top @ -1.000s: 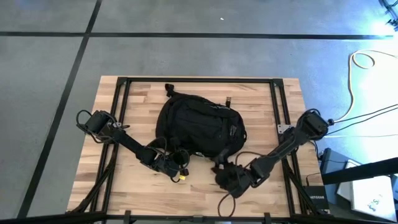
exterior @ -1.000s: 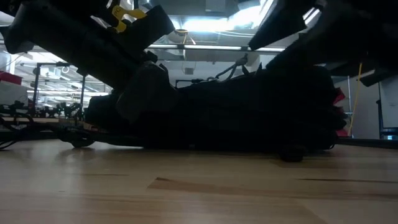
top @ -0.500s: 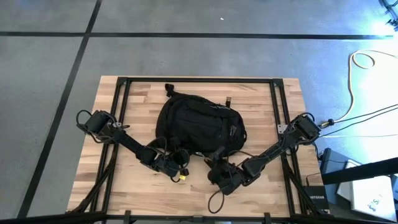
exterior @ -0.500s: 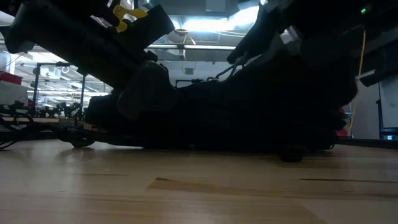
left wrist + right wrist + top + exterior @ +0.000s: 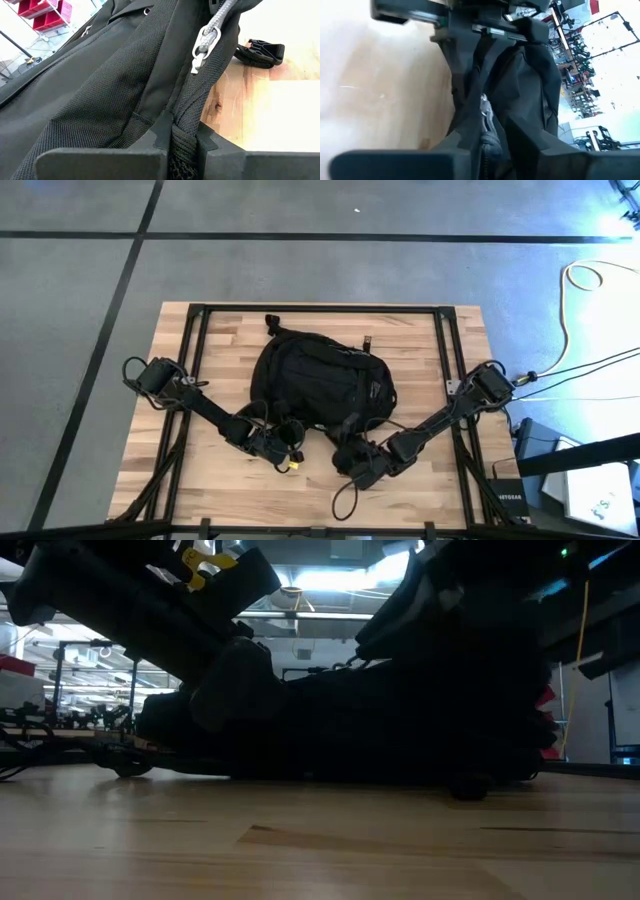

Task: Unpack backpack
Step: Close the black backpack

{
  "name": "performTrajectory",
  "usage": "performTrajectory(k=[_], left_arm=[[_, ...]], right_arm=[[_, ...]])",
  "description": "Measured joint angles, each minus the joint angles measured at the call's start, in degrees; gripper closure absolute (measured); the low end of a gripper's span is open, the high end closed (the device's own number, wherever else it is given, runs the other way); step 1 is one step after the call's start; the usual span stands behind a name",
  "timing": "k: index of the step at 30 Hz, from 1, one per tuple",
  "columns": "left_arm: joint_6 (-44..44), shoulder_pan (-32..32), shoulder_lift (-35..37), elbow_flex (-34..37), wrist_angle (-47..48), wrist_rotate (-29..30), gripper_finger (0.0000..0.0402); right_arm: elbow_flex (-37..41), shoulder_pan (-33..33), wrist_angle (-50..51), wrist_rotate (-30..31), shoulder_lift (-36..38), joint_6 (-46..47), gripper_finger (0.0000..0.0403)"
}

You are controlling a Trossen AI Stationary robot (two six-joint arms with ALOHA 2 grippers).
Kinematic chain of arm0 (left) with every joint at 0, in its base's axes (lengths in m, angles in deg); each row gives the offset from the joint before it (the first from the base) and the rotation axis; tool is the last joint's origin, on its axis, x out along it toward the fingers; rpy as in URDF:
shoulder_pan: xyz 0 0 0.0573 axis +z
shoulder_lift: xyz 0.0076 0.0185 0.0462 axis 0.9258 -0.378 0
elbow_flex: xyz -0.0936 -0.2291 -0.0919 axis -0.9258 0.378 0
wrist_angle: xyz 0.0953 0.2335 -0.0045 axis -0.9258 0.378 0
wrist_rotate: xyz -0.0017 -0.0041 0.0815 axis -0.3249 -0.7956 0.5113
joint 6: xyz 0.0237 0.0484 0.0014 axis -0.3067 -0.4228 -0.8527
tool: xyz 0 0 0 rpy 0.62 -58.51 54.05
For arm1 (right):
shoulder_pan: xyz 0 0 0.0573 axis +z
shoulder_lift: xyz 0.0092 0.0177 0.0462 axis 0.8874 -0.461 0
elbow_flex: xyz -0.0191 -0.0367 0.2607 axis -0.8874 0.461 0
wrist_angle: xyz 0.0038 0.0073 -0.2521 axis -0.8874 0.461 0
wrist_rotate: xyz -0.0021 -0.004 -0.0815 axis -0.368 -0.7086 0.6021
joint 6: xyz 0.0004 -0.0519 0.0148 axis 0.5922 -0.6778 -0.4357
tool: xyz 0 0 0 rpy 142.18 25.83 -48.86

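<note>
You're at the opening stage here: the backpack [image 5: 322, 385] sits flat in the middle of the counter [image 5: 420, 480], zipped up as far as I can tell, and nothing's come out yet.

Left of the backpack's near edge, your left gripper [image 5: 283, 442] is down low with its jaws clamped shut on a ridge of black webbing along the bag's seam. In the left wrist view the silver zipper pull [image 5: 205, 42] on its grey cord hangs just past that pinch, with a black strap buckle [image 5: 261, 51] lying on the wood beyond it. So that side looks like your anchor.

Right of it, also against the near edge, your right gripper [image 5: 347, 452] has its jaws nearly closed around a fold of fabric where a pale zipper tab [image 5: 485, 107] shows. Whether it really has the tab or just the cloth, I can't tell.

Next move, I'd guess: keep the left hold firm and draw the right one along the zipper line, steady, not yanking. What's inside is hidden.
</note>
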State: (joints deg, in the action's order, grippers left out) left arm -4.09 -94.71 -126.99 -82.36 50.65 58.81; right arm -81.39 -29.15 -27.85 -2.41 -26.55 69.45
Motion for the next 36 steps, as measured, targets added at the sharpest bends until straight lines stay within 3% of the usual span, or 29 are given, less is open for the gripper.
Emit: performTrajectory(k=[4,11,17,25,36], left_arm=[[-0.02,0.0,0.0,0.0,0.0,0.0,0.0389],[0.0,0.01,0.0,0.0,0.0,0.0,0.0389],[0.0,0.0,0.0,-0.02,0.17,-0.04,0.0389],[0.01,0.0,0.0,-0.09,0.03,-0.07,0.0389],[0.47,0.0,0.0,-0.09,0.15,-0.02,0.0389]], right_arm=[[0.0,-0.06,-0.01,-3.64,0.0,0.1,0.0396],[0.0,0.01,0.96,-3.5,0.0,1.12,0.0398],[0.0,0.89,8.14,-3.13,1.62,4.7,0.04],[0.0,4.43,23.41,-3.16,7.94,15.65,0.0401],[0.02,9.32,49.52,-4.26,14.25,40.71,0.0402]])
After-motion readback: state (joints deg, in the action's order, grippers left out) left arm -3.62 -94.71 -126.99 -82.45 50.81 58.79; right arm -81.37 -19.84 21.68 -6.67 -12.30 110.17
